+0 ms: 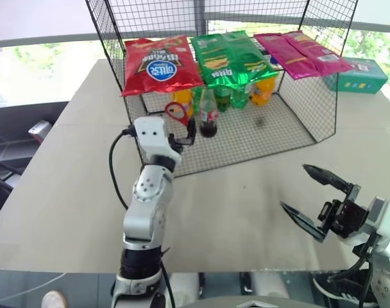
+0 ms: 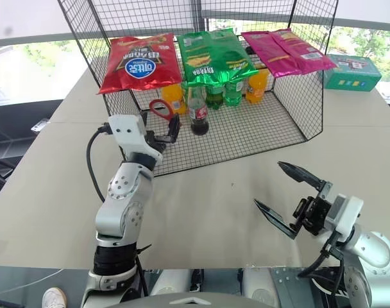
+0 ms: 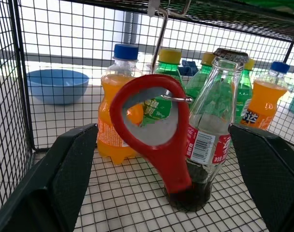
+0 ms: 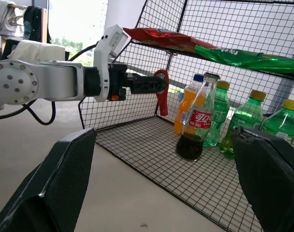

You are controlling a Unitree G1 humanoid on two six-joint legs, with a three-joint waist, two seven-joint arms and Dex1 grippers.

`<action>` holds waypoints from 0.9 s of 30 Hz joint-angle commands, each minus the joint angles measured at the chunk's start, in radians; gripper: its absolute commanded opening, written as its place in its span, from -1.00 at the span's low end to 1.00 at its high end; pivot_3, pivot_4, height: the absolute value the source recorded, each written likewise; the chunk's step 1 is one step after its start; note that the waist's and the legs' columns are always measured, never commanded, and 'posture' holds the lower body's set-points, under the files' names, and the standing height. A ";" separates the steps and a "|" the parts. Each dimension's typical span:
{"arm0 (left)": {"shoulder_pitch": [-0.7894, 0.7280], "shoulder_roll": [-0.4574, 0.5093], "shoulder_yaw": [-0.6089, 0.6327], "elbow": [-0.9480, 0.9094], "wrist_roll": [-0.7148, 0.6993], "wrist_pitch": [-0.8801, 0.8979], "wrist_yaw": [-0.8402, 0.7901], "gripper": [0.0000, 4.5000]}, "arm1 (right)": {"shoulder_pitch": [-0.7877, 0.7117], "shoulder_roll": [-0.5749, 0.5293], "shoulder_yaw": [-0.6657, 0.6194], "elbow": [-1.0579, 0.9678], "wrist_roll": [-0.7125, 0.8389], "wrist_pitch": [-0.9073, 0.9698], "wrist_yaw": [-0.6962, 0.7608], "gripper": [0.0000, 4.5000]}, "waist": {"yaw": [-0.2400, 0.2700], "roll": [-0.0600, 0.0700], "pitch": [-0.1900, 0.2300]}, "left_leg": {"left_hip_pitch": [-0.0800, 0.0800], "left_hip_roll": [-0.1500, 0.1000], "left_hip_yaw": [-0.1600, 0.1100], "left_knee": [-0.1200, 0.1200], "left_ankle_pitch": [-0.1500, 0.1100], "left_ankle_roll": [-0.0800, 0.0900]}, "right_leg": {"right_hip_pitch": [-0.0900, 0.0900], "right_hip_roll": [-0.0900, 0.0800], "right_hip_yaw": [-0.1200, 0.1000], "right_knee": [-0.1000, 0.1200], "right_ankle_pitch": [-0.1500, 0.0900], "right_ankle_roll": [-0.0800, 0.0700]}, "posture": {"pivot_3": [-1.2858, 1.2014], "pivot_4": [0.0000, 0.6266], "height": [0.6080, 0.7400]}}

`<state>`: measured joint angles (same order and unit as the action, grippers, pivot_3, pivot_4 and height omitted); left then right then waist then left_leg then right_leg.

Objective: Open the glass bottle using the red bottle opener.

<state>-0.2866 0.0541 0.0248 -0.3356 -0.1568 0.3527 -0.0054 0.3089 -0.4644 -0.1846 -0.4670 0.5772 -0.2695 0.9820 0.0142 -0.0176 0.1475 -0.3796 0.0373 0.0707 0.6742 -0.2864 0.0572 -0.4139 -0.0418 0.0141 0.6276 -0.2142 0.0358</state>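
Note:
The red bottle opener (image 3: 173, 162) hangs from a metal hook under the roof of a wire cage (image 1: 291, 128), ring end up. Right beside it stands the glass bottle (image 3: 210, 140), with dark cola in its base, a red label and a metal cap. My left gripper (image 1: 184, 133) is at the cage's open front, level with the opener. Its jaws are wide open, and the opener sits just ahead of its fingertips (image 4: 162, 85). My right gripper (image 2: 268, 183) hovers open and empty over the table, to the right in front of the cage.
Red (image 1: 160, 64), green (image 1: 230, 58) and pink (image 1: 304, 54) chip bags lie on the cage roof. Orange (image 3: 115, 111) and green (image 4: 248, 121) plastic soda bottles stand behind the glass bottle. A teal box (image 1: 358, 74) sits at the back right. A blue bowl (image 3: 57, 84) lies beyond the cage wall.

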 commanded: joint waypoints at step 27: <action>-0.038 0.016 0.013 -0.025 0.054 0.007 0.014 -0.68 | -0.017 -0.004 -0.005 0.037 -0.011 -0.060 0.006 1.00 | 0.000 0.000 0.000 | 0.000 0.000 0.000 0.000 0.000 0.000 | 0.000 0.000 0.000 0.000 0.000 0.001 | 0.03 -0.52 1.00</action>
<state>-0.3173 0.0717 0.0359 -0.3064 -0.1192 0.3626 -0.0061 0.2961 -0.4651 -0.1822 -0.4125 0.5579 -0.3174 0.9935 0.0143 -0.0178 0.1476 -0.3797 0.0373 0.0708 0.6744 -0.2863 0.0571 -0.4139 -0.0418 0.0142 0.6277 -0.2138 0.0364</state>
